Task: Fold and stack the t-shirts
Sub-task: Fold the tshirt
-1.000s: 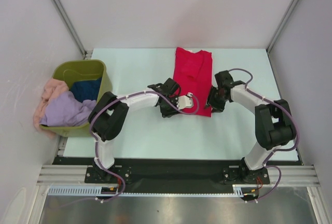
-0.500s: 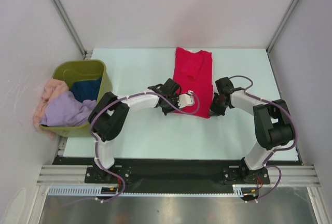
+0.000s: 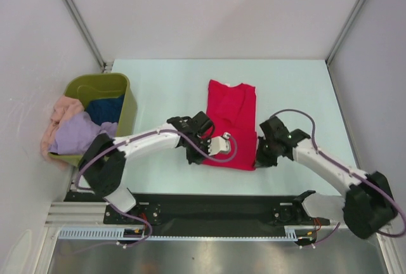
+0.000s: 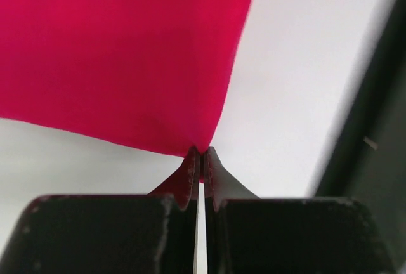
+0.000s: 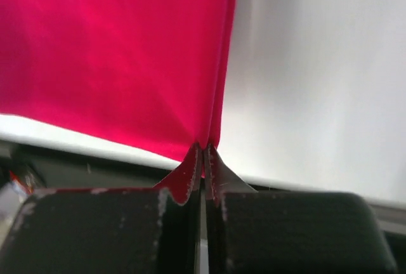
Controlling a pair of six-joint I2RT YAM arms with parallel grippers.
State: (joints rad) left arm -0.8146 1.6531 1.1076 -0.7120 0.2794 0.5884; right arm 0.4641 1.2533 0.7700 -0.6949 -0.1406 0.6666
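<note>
**Pinching both lower corners of the red t-shirt [image 3: 231, 118]**

With the left gripper [image 4: 202, 160] closed tight on the lower-left corner, the right gripper [image 5: 203, 153] closed tight on the lower-right. Lying mid-frame on the table [image 3: 165, 84] in the top view. Heaped at far left in the olive-green tub [image 3: 95, 85]: lavender t-shirt [image 3: 79, 136], peach-pink t-shirt [image 3: 62, 110], dark blue t-shirt [image 3: 104, 108].

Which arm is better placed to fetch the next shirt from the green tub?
Left. The green tub stands on the left. Both the left pincer and right pincer pinch the red t-shirt.
</note>
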